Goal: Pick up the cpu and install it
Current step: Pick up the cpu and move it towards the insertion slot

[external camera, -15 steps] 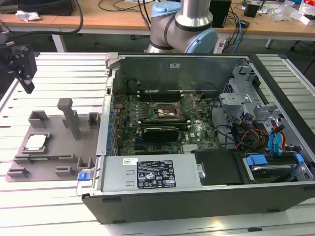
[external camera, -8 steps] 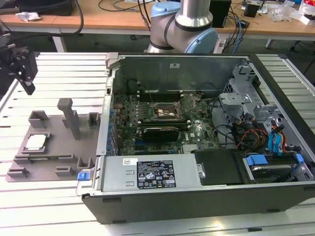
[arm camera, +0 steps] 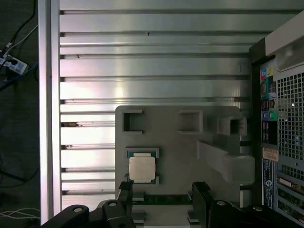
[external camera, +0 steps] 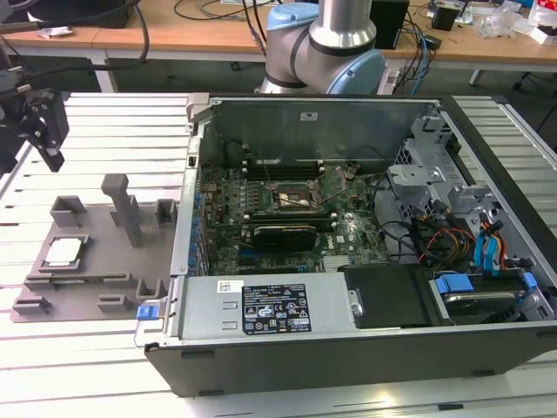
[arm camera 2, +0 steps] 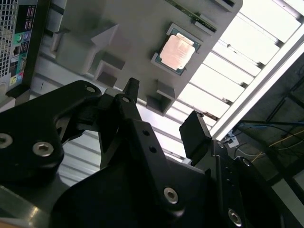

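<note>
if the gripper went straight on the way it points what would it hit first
Probably the grey tray, at or just beside the cpu seated in it. The open gripper points down there with nothing in between; depth leaves it unclear whether it meets the chip itself.

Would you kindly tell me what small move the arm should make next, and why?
Probably slide the open gripper across until the cpu lies midway between its fingers, before any descent. The cpu rests flat in its pocket on the grey tray, untouched; the gripper hangs empty above it, and in the first wrist view the cpu sits off the midline between the fingers.
</note>
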